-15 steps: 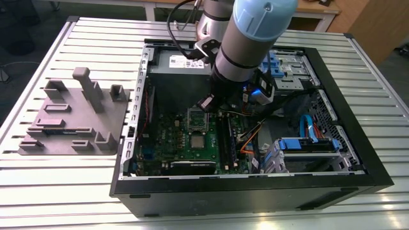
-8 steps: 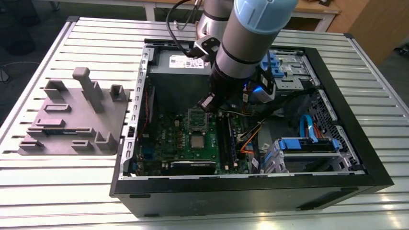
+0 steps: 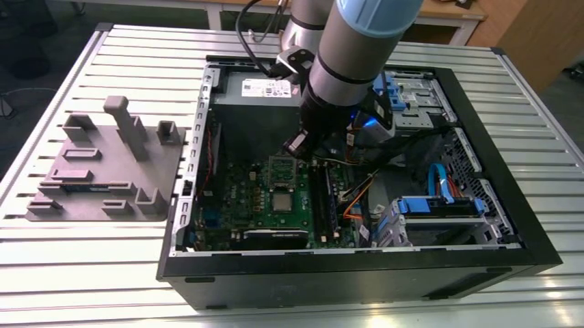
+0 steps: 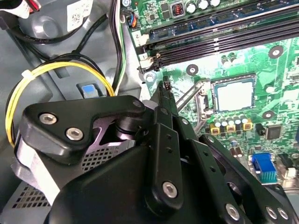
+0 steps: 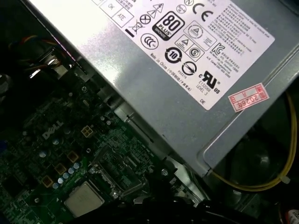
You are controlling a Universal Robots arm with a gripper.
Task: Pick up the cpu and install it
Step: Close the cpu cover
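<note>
Claw (image 4: 164, 88) pinched shut, empty; exterior view: at 12 o'clock of cpu (image 3: 284, 201); cpu in socket (image 4: 213, 97), frame (image 3: 281, 167) open; stray nudge could skew it, bend pins.

Exterior view: even overhead light, I see ribbed table (image 3: 91, 273) bright, nearly washed out. Case (image 3: 365, 273) interior dim, arm (image 3: 351, 61) throwing shadow over motherboard (image 3: 246, 198). Second wrist view: tool (image 4: 164, 88) body close to lens, dark and soft; motherboard beyond it bright, slightly overexposed. First wrist view: power supply (image 5: 163, 93) shows pale sheen; motherboard beside it murky, grainy.
</note>
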